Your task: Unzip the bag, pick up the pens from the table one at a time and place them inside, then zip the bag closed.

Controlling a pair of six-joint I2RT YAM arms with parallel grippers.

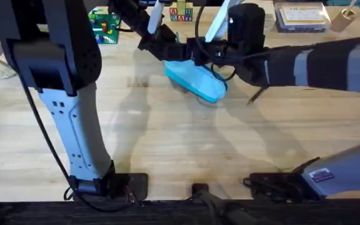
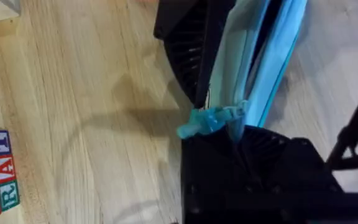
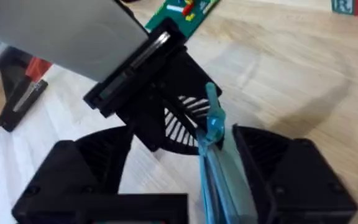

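Observation:
The light blue bag (image 1: pixel 195 80) lies on the table (image 1: pixel 167 137) at the back middle. My left gripper (image 1: pixel 179 52) reaches in from its left end and is shut on the small teal zipper pull (image 2: pixel 210 119), which stands up in the right wrist view (image 3: pixel 212 121). My right gripper (image 1: pixel 222 62) comes across from the right and is open, its fingers (image 3: pixel 291 174) straddling the bag (image 3: pixel 219 180) with the fabric against one finger. A thin dark pen (image 1: pixel 255 95) lies on the wood just right of the bag.
A green brick plate (image 1: pixel 105 25) sits at the back left. Letter blocks (image 1: pixel 181 12) stand behind the bag, with a clear lidded box (image 1: pixel 300 15) at the back right. Bare wood stretches in front of the bag.

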